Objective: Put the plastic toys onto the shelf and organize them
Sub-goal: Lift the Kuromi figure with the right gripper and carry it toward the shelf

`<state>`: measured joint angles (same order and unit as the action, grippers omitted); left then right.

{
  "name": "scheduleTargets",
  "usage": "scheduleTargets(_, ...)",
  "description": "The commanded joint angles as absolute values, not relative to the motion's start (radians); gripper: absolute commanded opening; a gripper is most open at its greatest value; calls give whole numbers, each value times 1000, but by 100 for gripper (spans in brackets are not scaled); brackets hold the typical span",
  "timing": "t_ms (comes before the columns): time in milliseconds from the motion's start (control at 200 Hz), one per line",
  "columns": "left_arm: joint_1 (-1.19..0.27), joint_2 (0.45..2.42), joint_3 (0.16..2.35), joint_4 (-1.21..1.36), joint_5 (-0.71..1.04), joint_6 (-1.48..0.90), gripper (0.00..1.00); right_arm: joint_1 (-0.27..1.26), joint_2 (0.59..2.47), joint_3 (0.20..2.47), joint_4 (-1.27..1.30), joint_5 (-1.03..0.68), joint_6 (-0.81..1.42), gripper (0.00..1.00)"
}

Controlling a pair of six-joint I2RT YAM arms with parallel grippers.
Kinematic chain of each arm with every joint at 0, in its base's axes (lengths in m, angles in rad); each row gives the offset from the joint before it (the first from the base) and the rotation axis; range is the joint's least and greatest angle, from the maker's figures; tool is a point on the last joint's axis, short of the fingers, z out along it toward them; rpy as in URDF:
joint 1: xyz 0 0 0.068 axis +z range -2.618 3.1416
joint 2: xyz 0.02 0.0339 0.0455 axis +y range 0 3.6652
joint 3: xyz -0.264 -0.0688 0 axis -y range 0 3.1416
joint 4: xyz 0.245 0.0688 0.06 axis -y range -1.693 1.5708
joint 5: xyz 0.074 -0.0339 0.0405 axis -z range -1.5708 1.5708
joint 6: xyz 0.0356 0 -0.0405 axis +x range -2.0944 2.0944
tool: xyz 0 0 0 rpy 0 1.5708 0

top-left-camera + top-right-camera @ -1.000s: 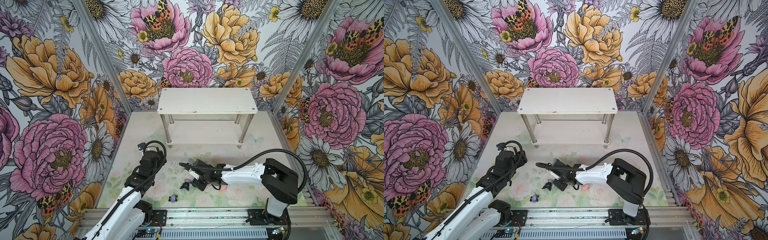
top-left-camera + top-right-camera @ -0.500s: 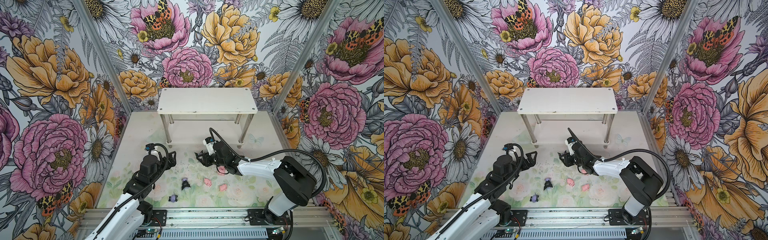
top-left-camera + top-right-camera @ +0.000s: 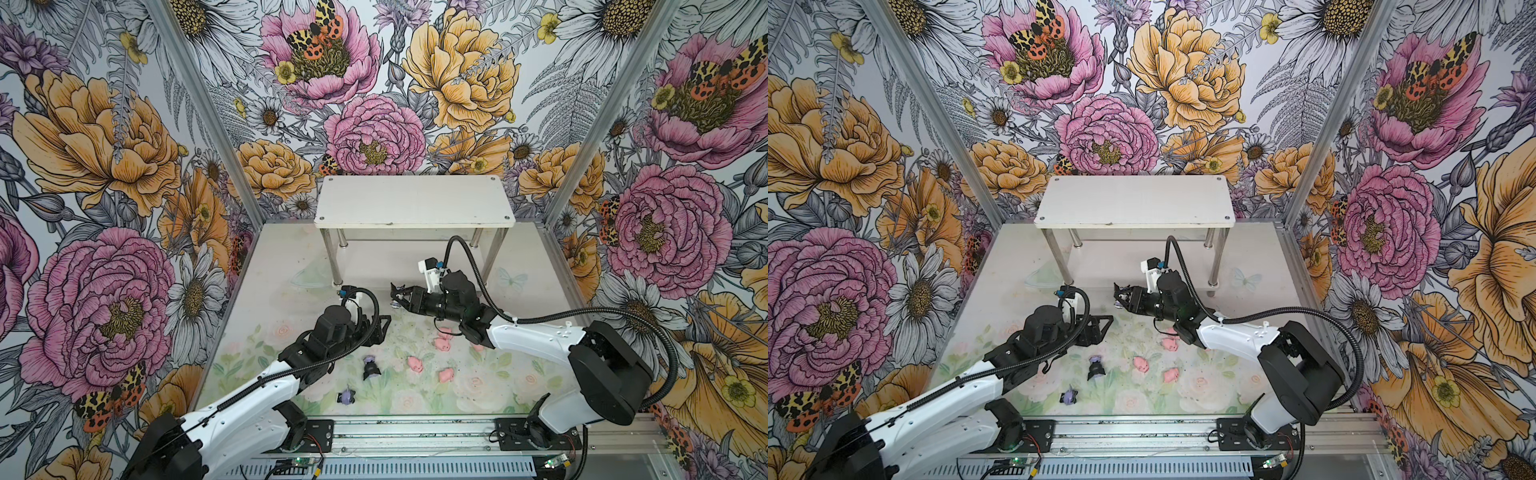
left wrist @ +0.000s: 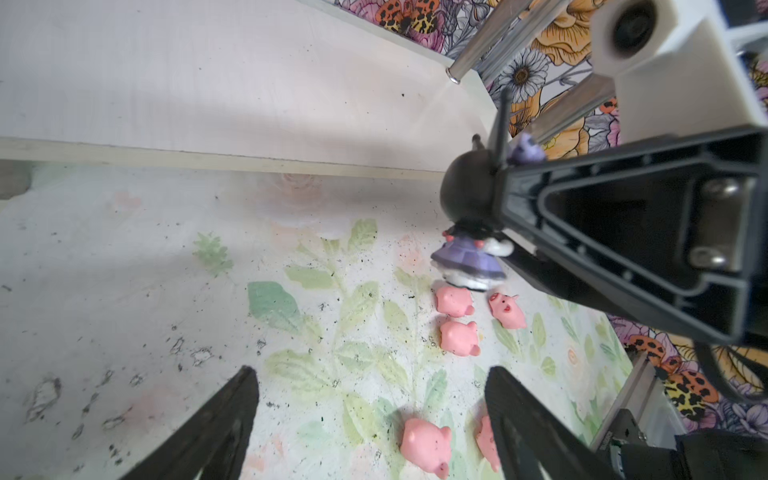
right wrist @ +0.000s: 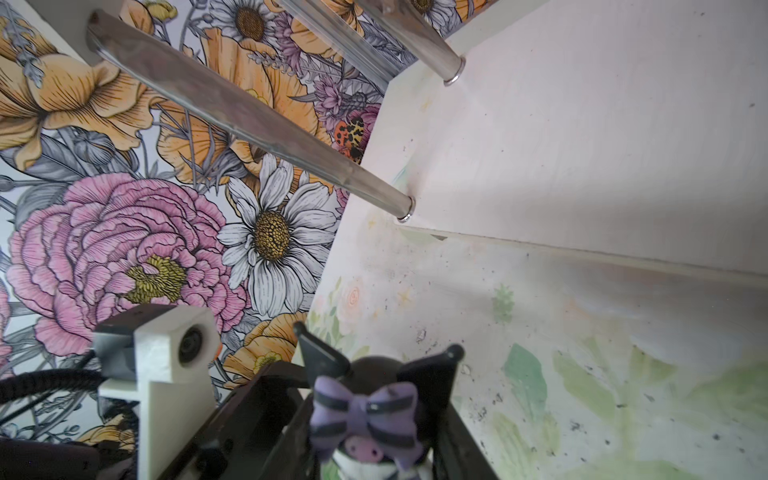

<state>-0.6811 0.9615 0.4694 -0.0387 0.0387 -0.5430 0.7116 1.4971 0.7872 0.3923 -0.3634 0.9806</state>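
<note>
The white shelf [image 3: 415,199] [image 3: 1133,199] stands at the back. My right gripper [image 3: 398,293] [image 3: 1120,296] [image 5: 361,440] hovers just in front of its lower tier [image 5: 582,145], shut on a black-and-lavender figure [image 5: 365,409] [image 4: 467,199]. My left gripper [image 3: 383,326] [image 3: 1105,325] [image 4: 370,374] is open and empty, well above the mat. Pink pigs [image 3: 415,364] [image 3: 1141,364] [image 4: 426,446] lie scattered on the mat, one between the left fingertips' line of sight. Two more black-and-lavender figures [image 3: 370,368] [image 3: 346,397] lie nearer the front.
Flowered walls close in the left, right and back. Metal posts [image 5: 249,116] hold up the shelf's top board. A metal rail [image 3: 415,432] with both arm bases runs along the front edge. The right arm's cable [image 3: 465,257] loops up near the shelf's right posts.
My right gripper has carried the figure from the front of the mat back toward the shelf's lower tier. The left arm has swung out over the mat, pointing right.
</note>
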Motion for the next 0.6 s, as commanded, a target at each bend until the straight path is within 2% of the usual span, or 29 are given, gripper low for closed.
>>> scheduleTargets(0,-691,1011,531,50,101,-504,83,706,1458,775,426,-365,1034,0)
scheduleTargets(335,-717,1091,581,118,124,-499,81,706,1490,760,509,-382,1110,0)
scheduleTargets(445,-715,1118,600,119,112,-490,73,707,1503,761,544,-408,1146,0)
scheduleTargets(545,-710,1140,624,109,109,-476,54,707,1502,758,559,-419,1160,0)
scheduleTargets(595,-706,1142,635,102,110,-472,48,708,1497,756,555,-421,1162,0)
